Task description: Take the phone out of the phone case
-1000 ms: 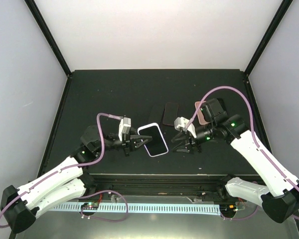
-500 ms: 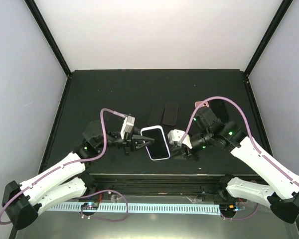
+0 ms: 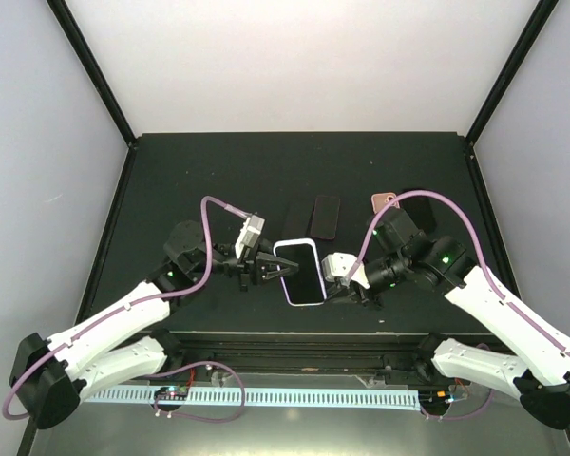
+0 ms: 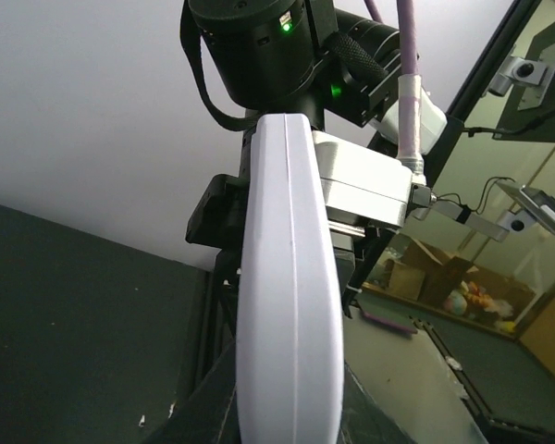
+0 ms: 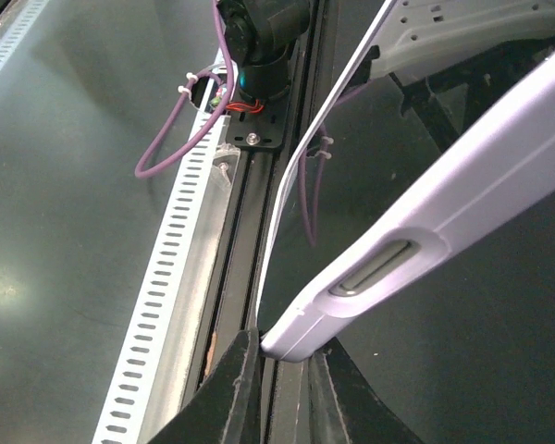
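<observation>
A black table [image 3: 171, 180] is seen from above, and the white left arm [image 3: 104, 332] and right arm [image 3: 513, 318] are reached in over its near edge toward each other; between them, close to the front edge, the phone case [image 4: 287, 305] is held, pale lavender-white, with the phone [image 3: 298, 272] seated in it, its dark screen framed by the pale rim; whether the case is lifted clear of the table cannot be told. Behind it, two dark flat slabs [image 3: 325, 217] are laid side by side, and a small pink object [image 3: 383, 201] is seen just beyond the right arm's wrist. The left gripper [image 3: 266, 270] is closed on the case's left edge, the long side being seen edge-on by its wrist camera; the right gripper [image 5: 287, 365] is pinched on a corner of the case at its right side, where a side button [image 5: 375, 268] is shown in a cutout.
</observation>
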You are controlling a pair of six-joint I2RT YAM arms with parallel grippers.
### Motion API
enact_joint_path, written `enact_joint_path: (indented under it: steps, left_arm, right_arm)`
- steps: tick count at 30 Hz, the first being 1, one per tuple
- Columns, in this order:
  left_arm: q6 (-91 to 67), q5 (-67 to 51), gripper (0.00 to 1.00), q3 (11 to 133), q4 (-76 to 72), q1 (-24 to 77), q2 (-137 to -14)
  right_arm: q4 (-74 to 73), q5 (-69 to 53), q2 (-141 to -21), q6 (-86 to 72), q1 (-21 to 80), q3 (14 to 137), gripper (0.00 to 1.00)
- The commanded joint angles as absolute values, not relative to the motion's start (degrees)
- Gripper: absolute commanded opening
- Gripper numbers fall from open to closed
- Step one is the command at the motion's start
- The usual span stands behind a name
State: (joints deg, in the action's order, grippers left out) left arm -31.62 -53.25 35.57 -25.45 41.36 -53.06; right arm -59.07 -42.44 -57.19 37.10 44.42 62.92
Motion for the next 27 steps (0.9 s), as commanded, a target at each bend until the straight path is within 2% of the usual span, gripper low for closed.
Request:
enact_joint_path:
  steps: [1, 16, 24, 27]
  left_arm:
    - [-35.62, -58.63, 0.02, 40.68, -29.98, 41.13, -54.7]
    - [-42.28, -63.54, 0.02, 42.23, -35.11, 41.05, -58.41]
    - [-42.12, -63.14, 0.02, 41.78, -34.65, 41.1, -57.44]
    - [-42.21, -62.86, 0.02, 41.51, -34.71, 41.06, -57.23]
  right_arm:
    - [-57.5, -38.98, -56.46, 42.8, 45.06, 63.39, 0.09]
    - [-57.51, -32.89, -56.16, 46.67, 45.15, 64.24, 0.06]
    - [-55.05, -31.97, -54.9, 42.63, 45.02, 63.04, 0.03]
    - [-50.03, -28.03, -54.02, 36.59, 45.04, 62.42, 0.04]
